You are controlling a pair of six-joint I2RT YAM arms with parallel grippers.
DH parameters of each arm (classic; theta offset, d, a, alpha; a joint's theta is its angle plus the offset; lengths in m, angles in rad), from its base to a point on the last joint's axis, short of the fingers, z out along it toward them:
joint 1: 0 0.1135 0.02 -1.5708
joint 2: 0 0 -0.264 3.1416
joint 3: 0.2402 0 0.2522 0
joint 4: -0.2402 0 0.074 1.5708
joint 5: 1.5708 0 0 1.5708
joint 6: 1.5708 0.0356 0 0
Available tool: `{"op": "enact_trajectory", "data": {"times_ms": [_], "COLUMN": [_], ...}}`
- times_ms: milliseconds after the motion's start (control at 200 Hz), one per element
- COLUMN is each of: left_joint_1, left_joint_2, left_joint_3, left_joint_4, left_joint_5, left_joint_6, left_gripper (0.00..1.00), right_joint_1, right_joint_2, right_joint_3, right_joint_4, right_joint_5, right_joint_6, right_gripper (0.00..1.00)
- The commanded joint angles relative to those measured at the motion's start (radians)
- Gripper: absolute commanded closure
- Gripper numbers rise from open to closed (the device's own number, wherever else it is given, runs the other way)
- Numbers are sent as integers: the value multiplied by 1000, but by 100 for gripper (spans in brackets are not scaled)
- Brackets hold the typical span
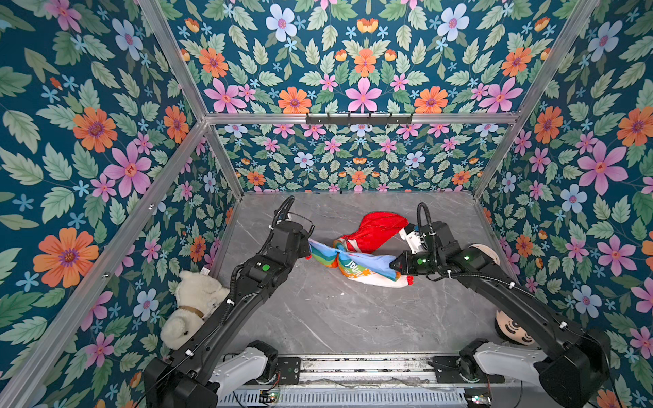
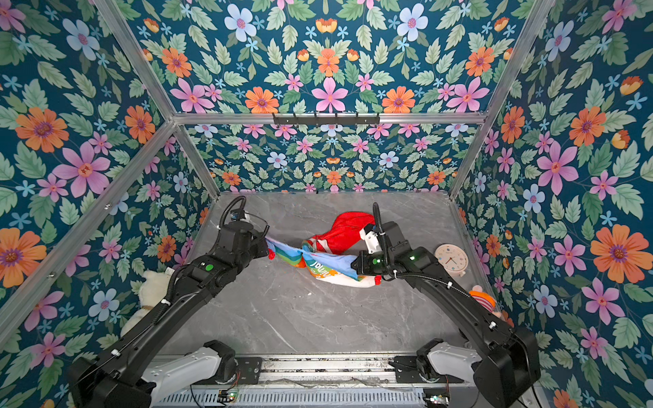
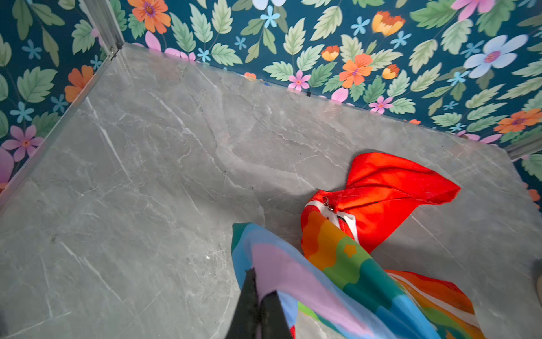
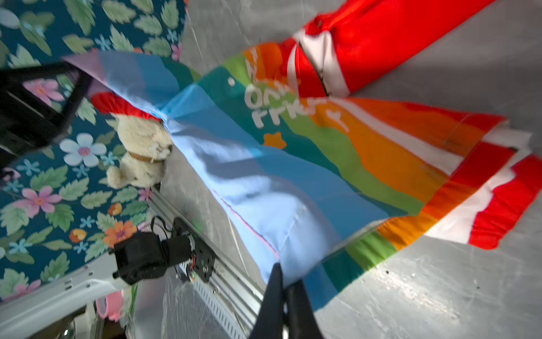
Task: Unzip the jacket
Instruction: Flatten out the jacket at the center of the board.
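The jacket is stretched between the two arms, over the middle of the table toward the back. The left pincer is pressed together on the lilac-and-blue end of a rainbow sleeve, the red cuff just beside its tips. The right pincer is pressed together on the pale blue edge of the rainbow half. The white lettering lies between the two grips, and the cloth is twisted at the middle. The red hood rests on the table behind, with the white zipper and its metal pull at the hood's base, apart from both pincers. The table is grey marble with pale veins. Around it stand walls of dark teal flowered paper in a metal frame. A cream teddy sits at the left edge and a clock at the right
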Motion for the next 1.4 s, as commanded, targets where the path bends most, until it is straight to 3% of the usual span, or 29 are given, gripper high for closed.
{"op": "enact_trajectory", "data": {"times_ms": [0, 115, 210, 320, 485, 770, 965, 1395], "left_joint_1": [2, 4, 22, 83, 153, 176, 178, 179], "left_joint_2": [-7, -23, -27, -10, 20, 32, 23, 18], "left_joint_3": [-51, -119, -144, -137, -136, -160, -161, -166], "left_joint_4": [-24, -36, -56, -65, -25, 2, -2, 9], "left_joint_5": [-51, -89, -126, -114, -23, 38, 61, 97], "left_joint_6": [-59, -121, -166, -186, -171, -165, -146, -123], "left_gripper": [100, 100, 100, 100, 100, 100, 100, 100], "right_joint_1": [1, 1, -11, -119, -336, -348, -373, -387], "right_joint_2": [14, -50, -117, -120, 18, 424, 693, 1128], "right_joint_3": [-6, 6, 27, 36, 21, 253, 481, 1064], "right_joint_4": [-65, -78, -86, -106, -40, 29, 13, -305], "right_joint_5": [19, 157, 313, 354, 176, 191, 174, 118], "right_joint_6": [-24, -17, -4, 61, 178, 193, 201, 13], "right_gripper": [95, 51, 33, 32, 34, 31, 6, 10]}}
